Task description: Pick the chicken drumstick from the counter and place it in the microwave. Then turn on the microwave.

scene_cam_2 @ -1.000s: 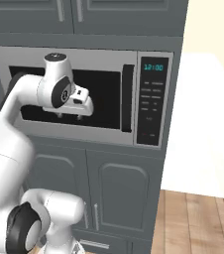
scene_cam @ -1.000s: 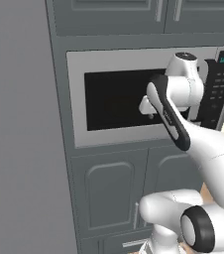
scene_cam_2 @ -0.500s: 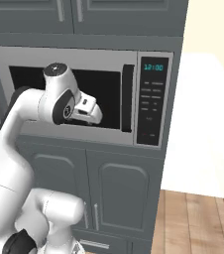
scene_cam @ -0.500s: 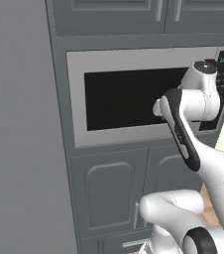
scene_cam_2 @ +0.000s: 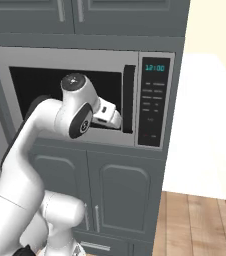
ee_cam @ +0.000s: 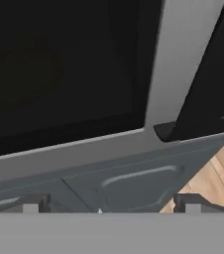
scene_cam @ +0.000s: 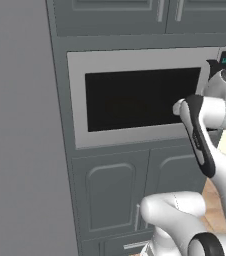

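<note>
The microwave (scene_cam_2: pixel 65 55) is built into a grey cabinet column, with a black window (scene_cam: pixel 140 97), a dark handle (scene_cam_2: pixel 128 97) and a keypad with a teal display (scene_cam_2: pixel 154 105). My gripper (scene_cam_2: pixel 113 118) hovers just in front of the window's lower right corner, next to the handle. In the hand view the gripper (ee_cam: pixel 113 203) is open: its fingertips (ee_cam: pixel 32 202) stand far apart with nothing between them, facing the microwave's (ee_cam: pixel 158 64) silver frame and dark glass. The chicken drumstick is hidden or out of view. The pale counter (scene_cam_2: pixel 210 130) lies to the right of the column.
Grey cabinet doors (scene_cam_2: pixel 122 200) sit below the microwave and more cabinets (scene_cam: pixel 155 15) above it. A tall flat grey panel (scene_cam: pixel 20 125) stands to the left. Wooden floor (scene_cam_2: pixel 200 225) shows at the lower right. My own arm (scene_cam: pixel 197 132) crosses the microwave's right side.
The hand has swung right across the microwave front, from the middle of the window to the handle side. The jaws have widened a little.
</note>
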